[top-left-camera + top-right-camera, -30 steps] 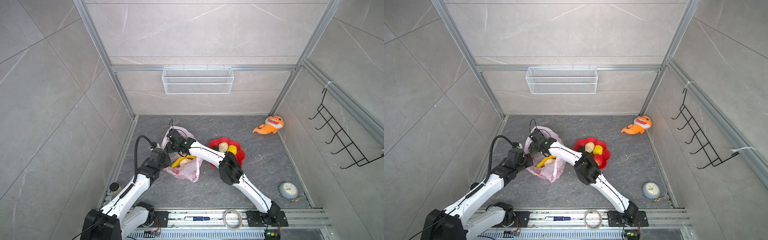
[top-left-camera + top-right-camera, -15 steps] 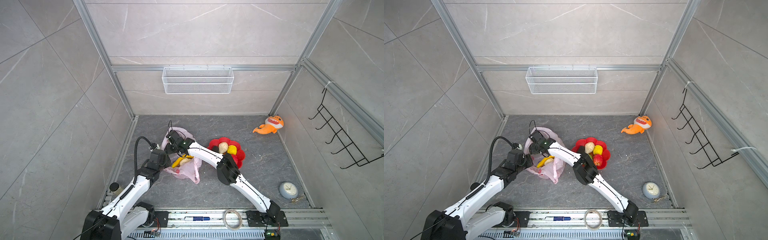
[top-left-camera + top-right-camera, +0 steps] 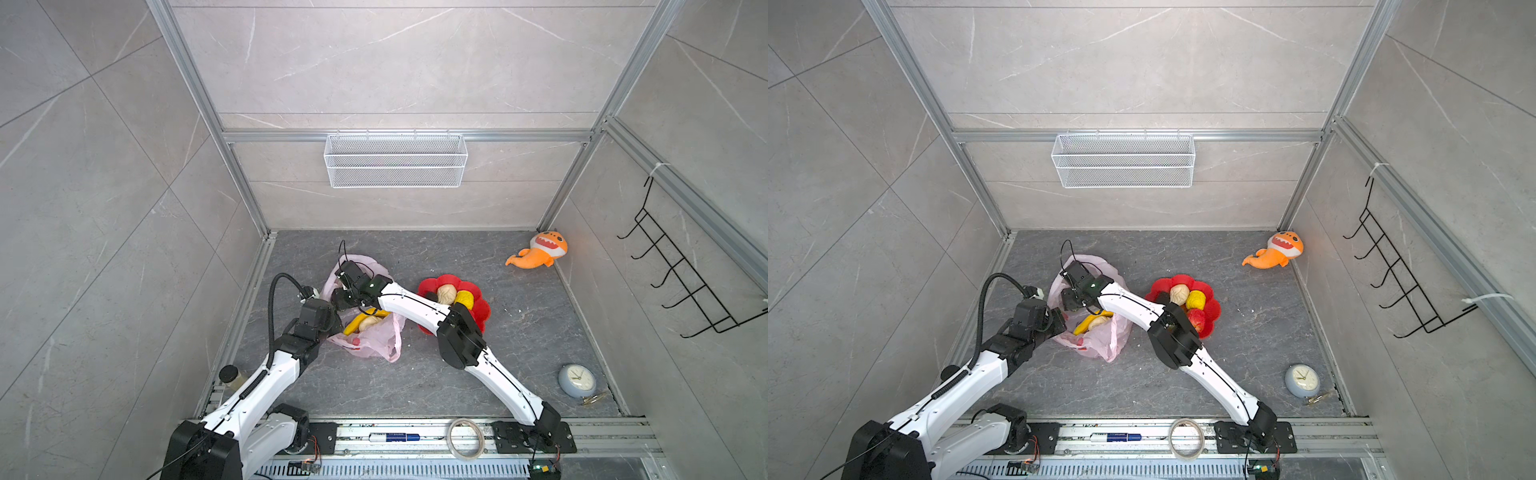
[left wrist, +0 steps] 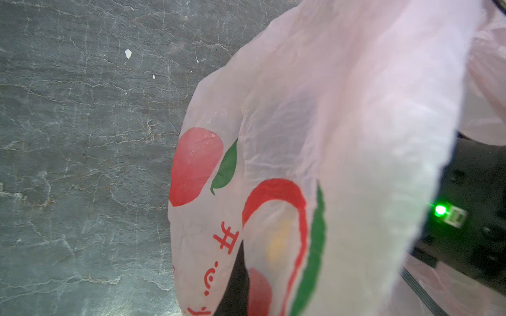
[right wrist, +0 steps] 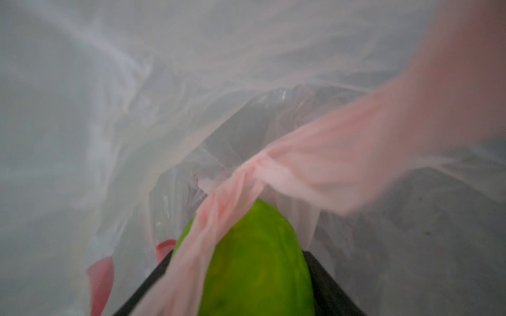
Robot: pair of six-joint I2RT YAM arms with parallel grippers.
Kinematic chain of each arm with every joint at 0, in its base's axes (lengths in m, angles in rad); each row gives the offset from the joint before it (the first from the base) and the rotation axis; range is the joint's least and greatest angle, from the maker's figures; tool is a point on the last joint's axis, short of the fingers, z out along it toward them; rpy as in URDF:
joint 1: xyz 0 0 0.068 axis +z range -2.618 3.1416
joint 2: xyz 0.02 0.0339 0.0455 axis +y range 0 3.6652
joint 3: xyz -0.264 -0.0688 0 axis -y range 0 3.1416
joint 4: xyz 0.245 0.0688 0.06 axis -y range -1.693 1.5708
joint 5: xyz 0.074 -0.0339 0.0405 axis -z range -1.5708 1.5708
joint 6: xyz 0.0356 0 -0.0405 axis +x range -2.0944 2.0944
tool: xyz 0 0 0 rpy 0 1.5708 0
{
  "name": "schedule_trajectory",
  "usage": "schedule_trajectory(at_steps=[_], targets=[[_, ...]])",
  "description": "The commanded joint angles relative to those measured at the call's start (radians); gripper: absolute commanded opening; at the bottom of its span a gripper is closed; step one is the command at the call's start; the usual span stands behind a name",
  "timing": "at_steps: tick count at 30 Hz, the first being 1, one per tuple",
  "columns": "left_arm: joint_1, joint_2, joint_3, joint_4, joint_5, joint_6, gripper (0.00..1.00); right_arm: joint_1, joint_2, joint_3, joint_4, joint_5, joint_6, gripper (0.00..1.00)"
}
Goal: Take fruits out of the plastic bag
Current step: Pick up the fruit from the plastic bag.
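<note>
The right gripper (image 5: pixel 238 253) hugs the green fruit (image 5: pixel 260 273) by its sides; it looks light and slippery. A soft bag strip (image 5: pixel 219 232) lies over it and may snag. The left gripper (image 3: pixel 334 319) pinches the bag (image 3: pixel 374 347).

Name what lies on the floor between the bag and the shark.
The red plate, holding several fruits, lies between the bag and the shark. Both top views show it.
</note>
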Motion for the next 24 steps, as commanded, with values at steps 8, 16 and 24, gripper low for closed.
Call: schedule_trajectory(at_steps=[8,16,24], targets=[[0.003,-0.042,0.031,0.033,-0.04,-0.034,0.0,-0.008,-0.244,-0.082,-0.102,-0.073,-0.078,0.4],[0.003,-0.082,0.024,0.032,-0.06,-0.059,0.0,-0.014,-0.322,-0.087,-0.206,-0.135,-0.1,0.4],[0.002,-0.135,0.02,0.017,-0.093,-0.077,0.0,-0.017,-0.347,-0.084,-0.341,-0.118,-0.159,0.41]])
